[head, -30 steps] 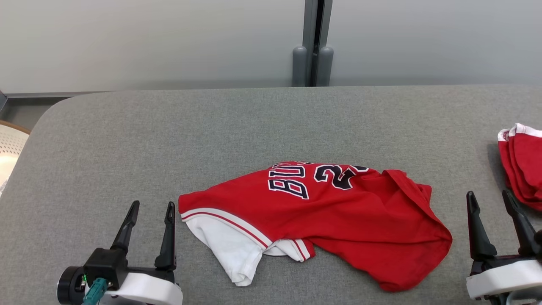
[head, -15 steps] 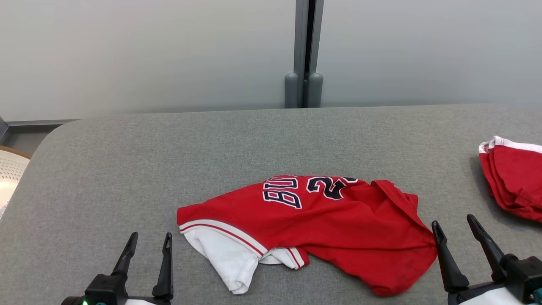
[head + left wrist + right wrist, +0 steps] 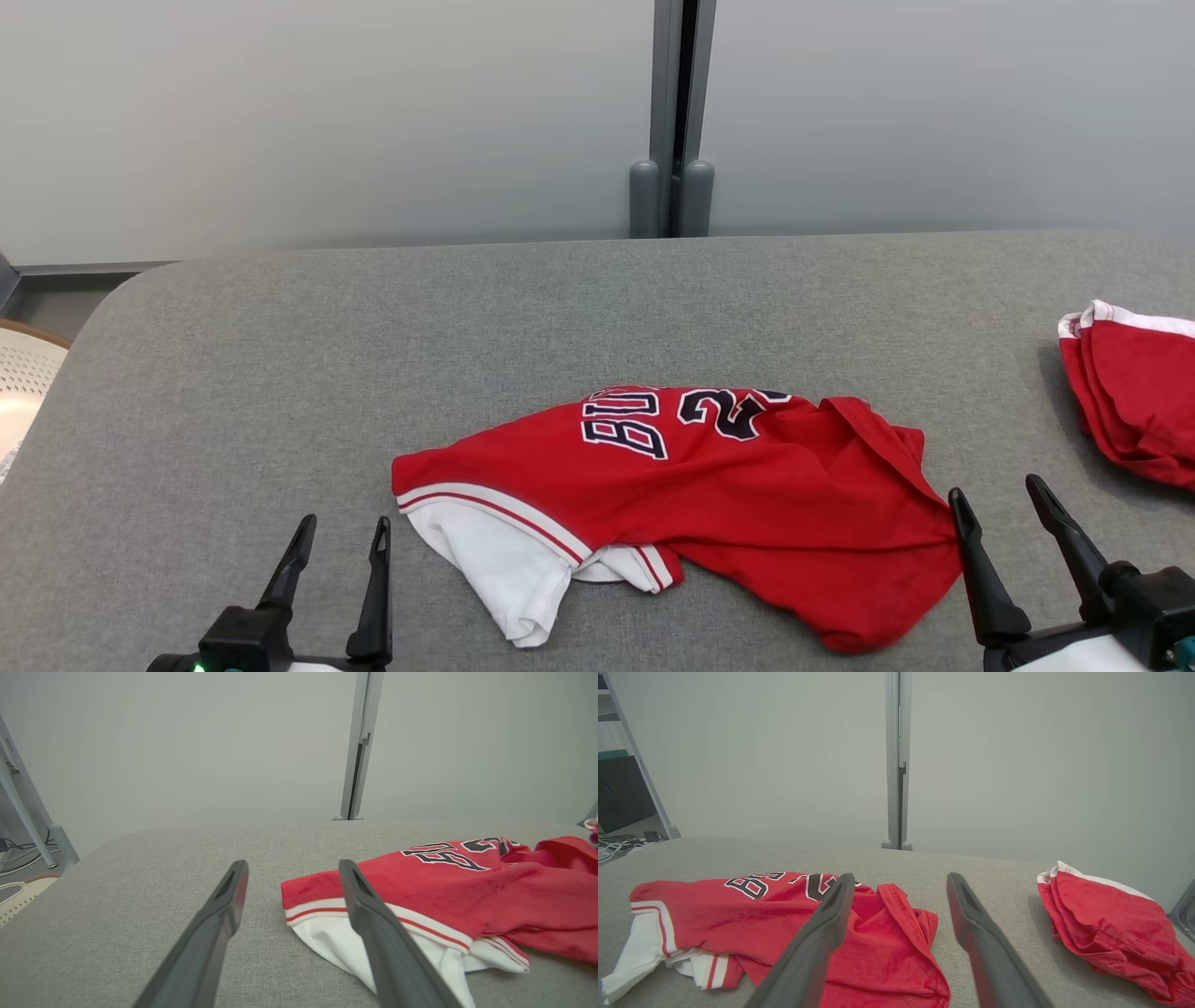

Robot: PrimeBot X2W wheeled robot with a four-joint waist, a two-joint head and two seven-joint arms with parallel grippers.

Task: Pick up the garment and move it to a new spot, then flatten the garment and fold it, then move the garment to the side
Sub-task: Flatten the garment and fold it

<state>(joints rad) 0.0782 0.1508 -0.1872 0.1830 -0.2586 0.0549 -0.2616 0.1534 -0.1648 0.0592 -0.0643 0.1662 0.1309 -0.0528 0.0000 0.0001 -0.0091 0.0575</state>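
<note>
L gripper (image 3: 344, 520) and R gripper (image 3: 994, 487) both hovering spread wide, empty, flanking the crumpled red jersey (image 3: 738, 504) lying between them – prob bracketing both ends for a two-handed lift; another red garment (image 3: 1134, 401) sitting beyond R's outer finger

Before us a desk (image 3: 280, 355) covered in grey woven cloth runs wide, its far left corner rounded. Behind its far edge we see a pale, evenly lit wall (image 3: 327, 112), split by an upright metal post (image 3: 680, 84). Past the left edge lie a white perforated object (image 3: 23, 373), a slanted metal leg (image 3: 23, 807) and cables (image 3: 18, 856) on the floor.
</note>
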